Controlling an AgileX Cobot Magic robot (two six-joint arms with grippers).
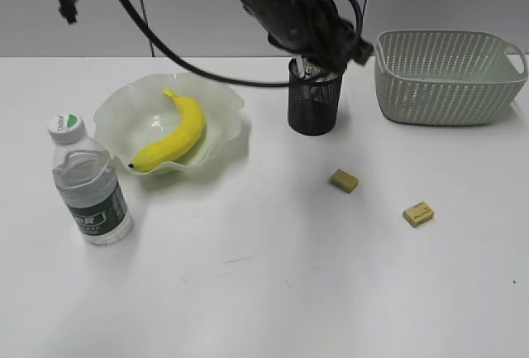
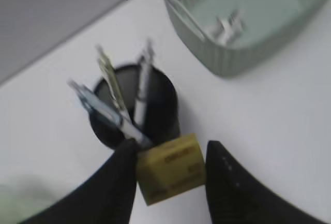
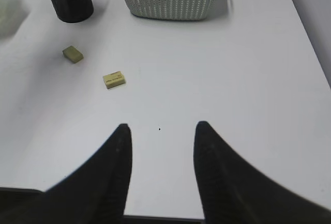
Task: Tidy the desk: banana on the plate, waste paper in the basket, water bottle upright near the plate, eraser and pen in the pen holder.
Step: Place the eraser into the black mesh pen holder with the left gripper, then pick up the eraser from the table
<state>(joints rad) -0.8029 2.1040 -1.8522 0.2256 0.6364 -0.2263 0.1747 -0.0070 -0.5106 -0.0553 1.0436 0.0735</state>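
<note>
Eraser [image 2: 170,168] sits clamped in left end effector [image 2: 168,175], just beside pen holder [image 2: 155,115].

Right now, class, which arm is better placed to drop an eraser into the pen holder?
Left: its end effector already grips an eraser beside the pen holder; the right hangs open, away.

A bright yellow banana [image 1: 174,136] with a dark tip is lying in a translucent pale-green plate [image 1: 223,102]. The black mesh pen holder [image 1: 314,102], sage-green lattice basket [image 1: 446,85] and tan erasers [image 1: 345,180] are sitting on the white tabletop [image 1: 273,275]. The bottle [image 1: 89,184] is showing a white cap and a dark green label.
</note>
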